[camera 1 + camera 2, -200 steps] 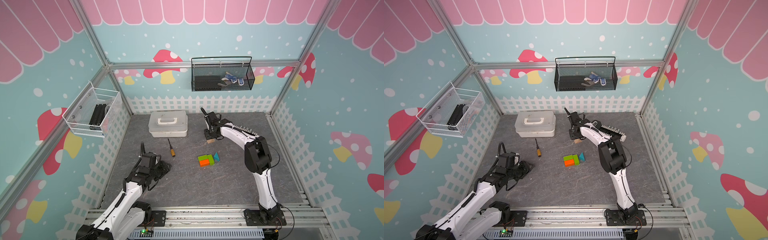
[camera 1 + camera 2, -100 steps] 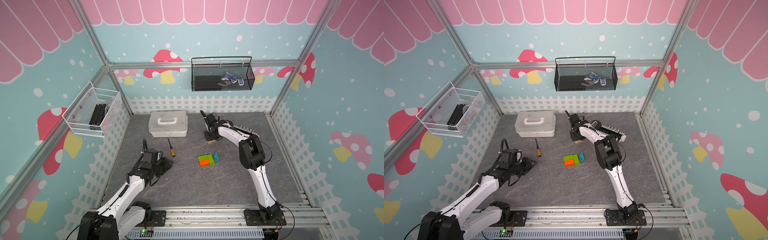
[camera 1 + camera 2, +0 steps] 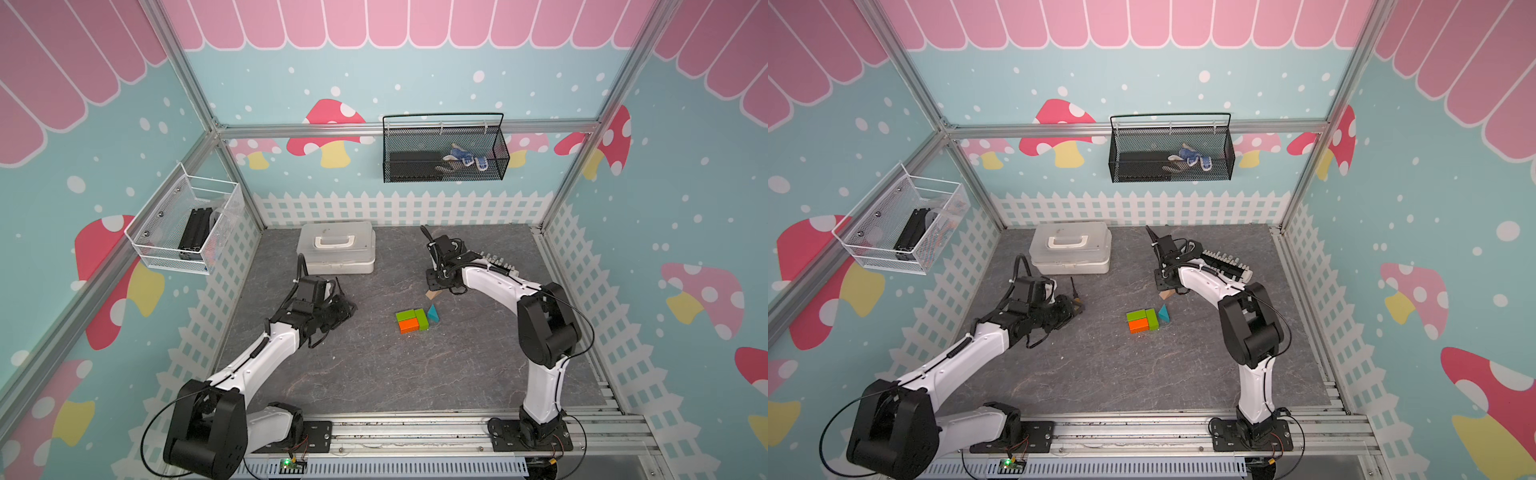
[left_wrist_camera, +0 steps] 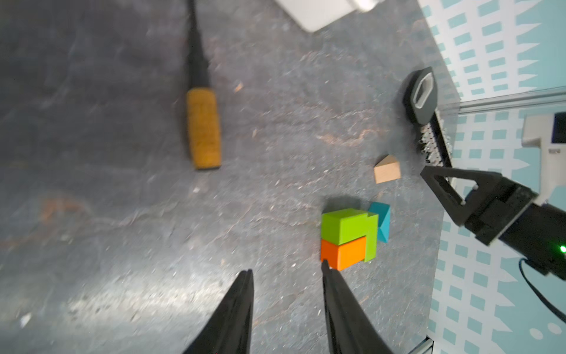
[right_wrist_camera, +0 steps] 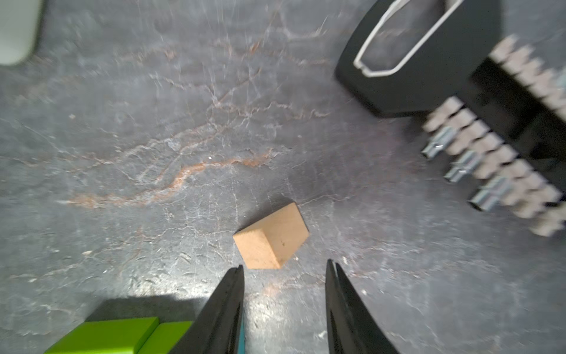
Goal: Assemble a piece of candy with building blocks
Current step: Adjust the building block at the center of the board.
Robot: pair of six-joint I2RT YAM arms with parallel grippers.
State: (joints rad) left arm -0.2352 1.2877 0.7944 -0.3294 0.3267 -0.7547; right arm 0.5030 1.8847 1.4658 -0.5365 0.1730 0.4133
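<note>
Two lime-green cuboids (image 3: pixel 405 314) (image 3: pixel 422 319) and an orange cuboid (image 3: pixel 409 326) lie pressed together mid-table, and a teal prism (image 3: pixel 433 312) touches their right end. The tan prism (image 3: pixel 432 294) lies alone just behind them. My right gripper (image 5: pixel 284 265) is open, with the tan prism (image 5: pixel 272 237) just beyond its tips and nothing between them; in both top views it hangs over that prism (image 3: pixel 1166 294). My left gripper (image 4: pixel 286 268) is open and empty, left of the group, one fingertip near the orange cuboid (image 4: pixel 343 253).
A yellow-handled screwdriver (image 4: pixel 204 127) lies left of the blocks, partly under my left wrist in a top view (image 3: pixel 1074 289). A white lidded box (image 3: pixel 336 251) stands at the back. A black bit holder (image 5: pixel 428 61) lies behind the right arm. Fence walls ring the table.
My left arm has reached forward and right, over the screwdriver. The right gripper has come a little toward the front and its jaws have narrowed slightly.
</note>
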